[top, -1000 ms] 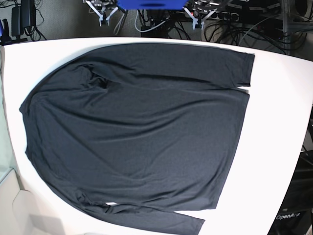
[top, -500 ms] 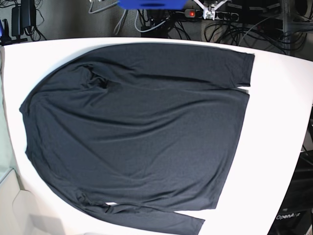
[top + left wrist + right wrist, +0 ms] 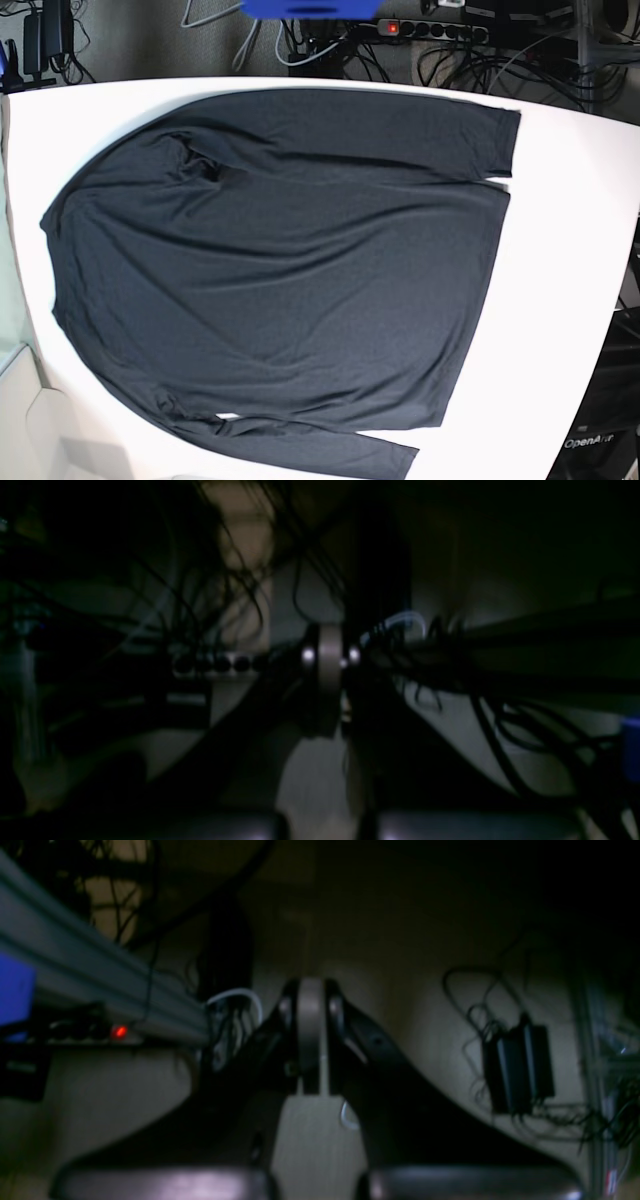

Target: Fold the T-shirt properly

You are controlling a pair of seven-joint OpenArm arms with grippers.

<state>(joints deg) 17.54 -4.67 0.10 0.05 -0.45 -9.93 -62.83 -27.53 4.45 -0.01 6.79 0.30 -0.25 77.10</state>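
Charcoal T-shirt (image 3: pixel 285 270) spread flat on white table (image 3: pixel 570 260), sleeves alongside body; both pincers closed, empty.

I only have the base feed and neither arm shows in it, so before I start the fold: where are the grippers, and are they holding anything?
Observer: The right gripper is shut on nothing, pointing at the cables and a black power adapter behind the table.
Operator: And the left one?
Observer: The left gripper is shut too, empty, facing a dim tangle of cables and a power strip.
Operator: Does either wrist camera see the T-shirt?
Observer: No. The T-shirt shows only in your view, spread flat on the white table, untouched.
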